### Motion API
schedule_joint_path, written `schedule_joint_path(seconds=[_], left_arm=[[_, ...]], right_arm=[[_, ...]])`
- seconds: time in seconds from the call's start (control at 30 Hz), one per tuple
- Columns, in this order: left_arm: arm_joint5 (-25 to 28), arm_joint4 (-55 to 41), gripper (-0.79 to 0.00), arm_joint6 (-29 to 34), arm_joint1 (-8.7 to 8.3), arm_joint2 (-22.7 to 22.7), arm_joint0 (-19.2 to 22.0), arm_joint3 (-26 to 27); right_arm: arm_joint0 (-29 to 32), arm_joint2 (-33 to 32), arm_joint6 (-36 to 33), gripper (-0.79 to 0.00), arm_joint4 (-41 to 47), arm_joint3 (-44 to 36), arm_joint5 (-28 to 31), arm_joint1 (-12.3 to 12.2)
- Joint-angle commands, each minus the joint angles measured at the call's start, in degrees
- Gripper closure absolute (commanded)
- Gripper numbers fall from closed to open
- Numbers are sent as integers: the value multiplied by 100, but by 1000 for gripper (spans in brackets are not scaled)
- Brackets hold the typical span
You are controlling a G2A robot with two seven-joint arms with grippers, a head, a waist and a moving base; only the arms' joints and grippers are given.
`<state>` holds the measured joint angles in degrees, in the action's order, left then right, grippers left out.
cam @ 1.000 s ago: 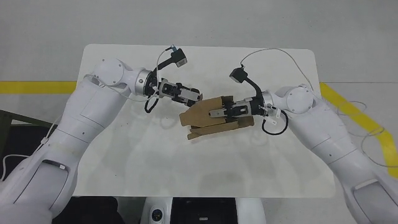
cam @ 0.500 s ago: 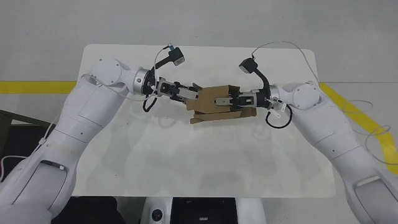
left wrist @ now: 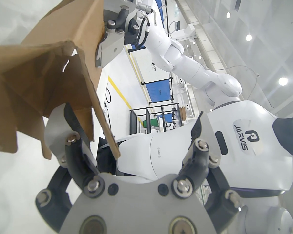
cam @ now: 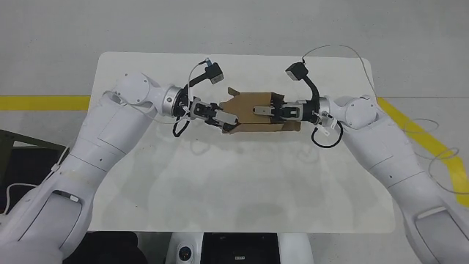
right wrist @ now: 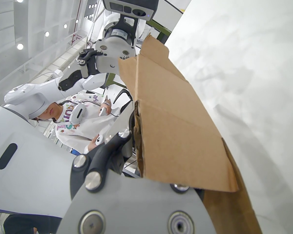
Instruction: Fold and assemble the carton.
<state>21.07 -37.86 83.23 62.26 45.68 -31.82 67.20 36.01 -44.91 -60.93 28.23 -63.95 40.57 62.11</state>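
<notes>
Since the earlier frame the carton (cam: 253,110) has swung from a slant nearer the robot to lie level and farther out over the table (cam: 146,191), and both arms have lined up at its ends.

In the top view the left gripper (cam: 220,115) meets one end and the right gripper (cam: 272,110) the other. The carton is probably braced this way so the end flaps of the open sleeve can be folded.

In the left wrist view the left jaws stand wide, gripping nothing. One finger (left wrist: 72,122) lies against a flap, the other (left wrist: 197,132) hangs free, and a panel edge passes between them. Farther off, the right gripper pinches the far wall.

In the right wrist view that wall covers the right fingertips. The jaws look narrow and clamped on the cardboard, likely anchoring it while the left one folds the flaps
</notes>
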Motion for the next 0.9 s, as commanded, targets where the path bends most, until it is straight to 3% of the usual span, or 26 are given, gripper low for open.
schedule_joint_path(seconds=[0.0, 0.37, 0.87], left_arm=[[-9, -7, -785, 9, 8, -13, 0, 23], [-42, 2, -785, 41, 44, -60, -24, 67], [-105, -31, -785, 104, 84, -98, -80, 47]], right_arm=[[2, -36, 76, 0, -45, 3, 4, 6], [54, -208, 520, 0, -390, -75, -22, 49], [104, -231, 616, 0, -515, -163, -58, 157]])
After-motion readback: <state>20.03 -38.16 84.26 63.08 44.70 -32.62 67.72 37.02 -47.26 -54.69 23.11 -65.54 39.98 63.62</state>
